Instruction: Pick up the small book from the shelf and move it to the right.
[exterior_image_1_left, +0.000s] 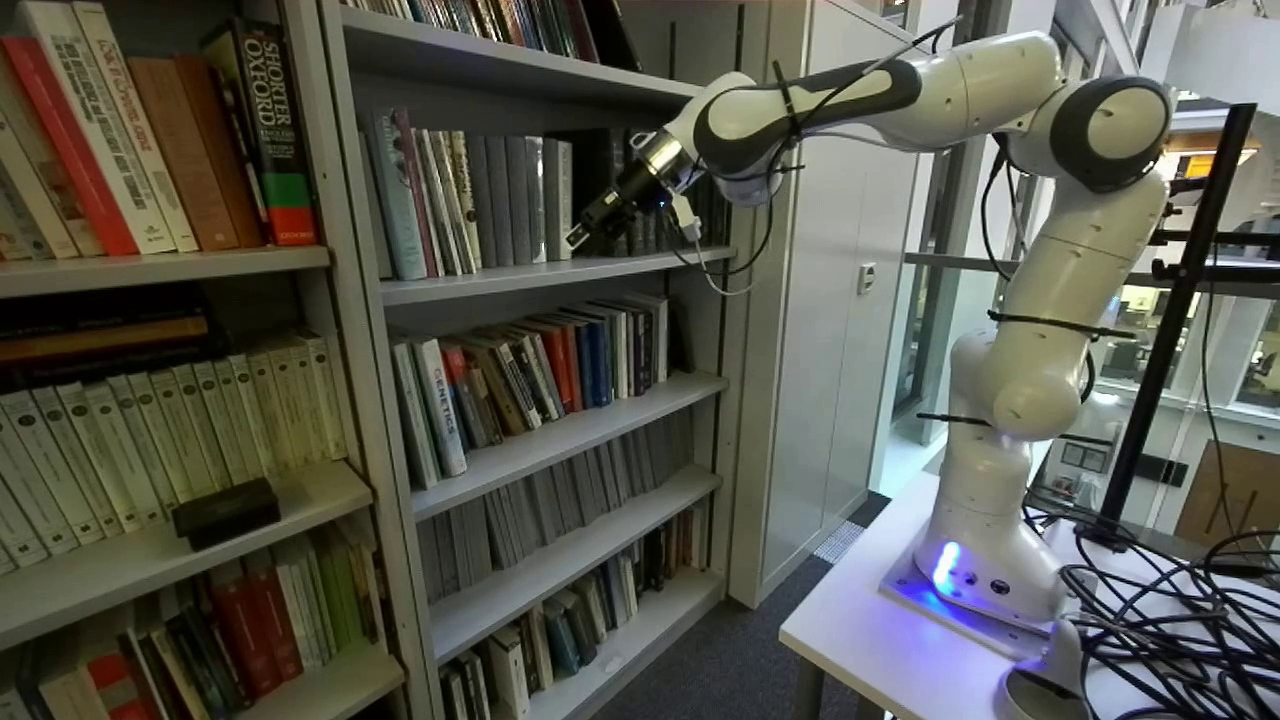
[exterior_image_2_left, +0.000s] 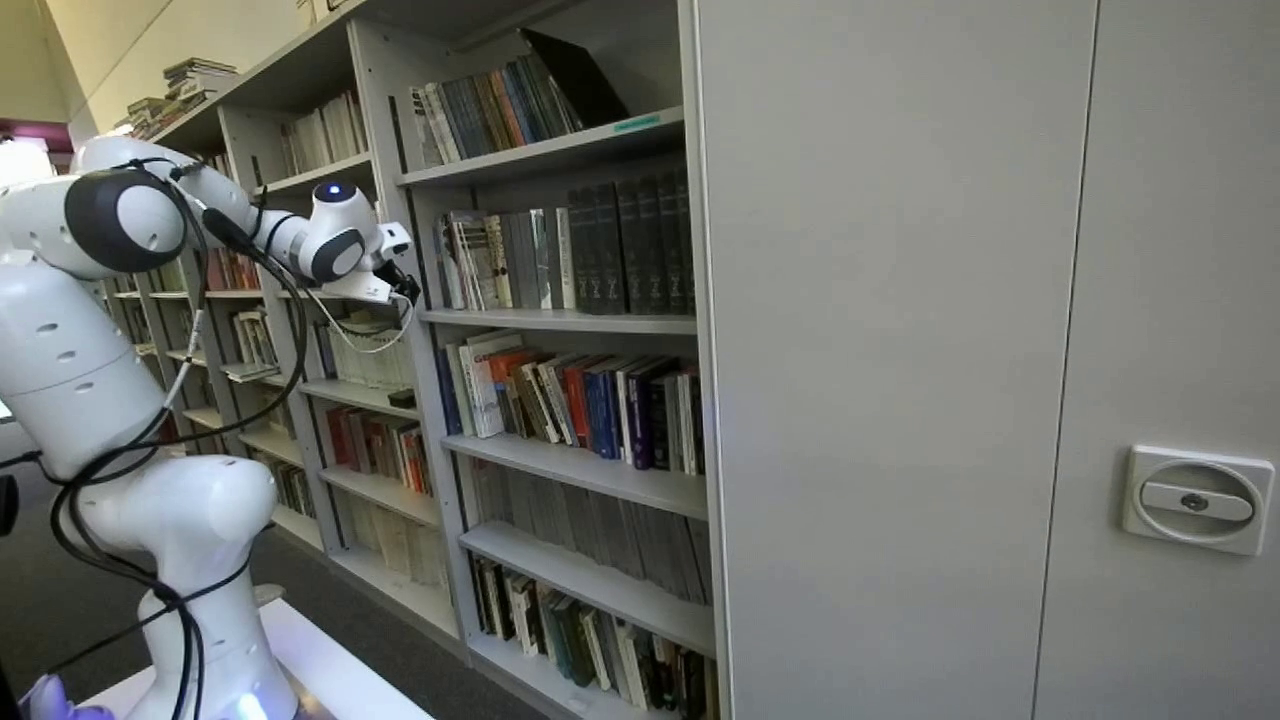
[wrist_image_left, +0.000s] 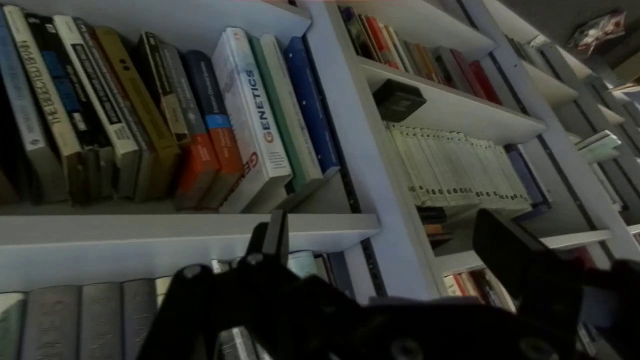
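The shelf is a grey metal bookcase (exterior_image_1_left: 560, 276) (exterior_image_2_left: 570, 321), also in the wrist view (wrist_image_left: 150, 230), which looks upside down. On its upper tier a thin off-white book (exterior_image_1_left: 558, 200) (exterior_image_2_left: 566, 258) stands upright between grey-spined and dark-spined books. It may be the small book, but other pale thin books (exterior_image_1_left: 440, 200) stand on the same tier, so I cannot tell for certain. My gripper (exterior_image_1_left: 588, 228) is in front of that tier, its fingertips beside the off-white book's lower part in the picture. In the wrist view the gripper (wrist_image_left: 381, 220) is open, with nothing between its fingers.
Dark books (exterior_image_2_left: 630, 245) fill the tier's right end. The tier below holds mixed books, including a white Genetics book (exterior_image_1_left: 440, 405). A neighbouring bookcase (exterior_image_1_left: 165, 265) with a black box (exterior_image_1_left: 228, 513) stands on one side, a cabinet (exterior_image_1_left: 830, 300) on the other. Cables hang from the wrist.
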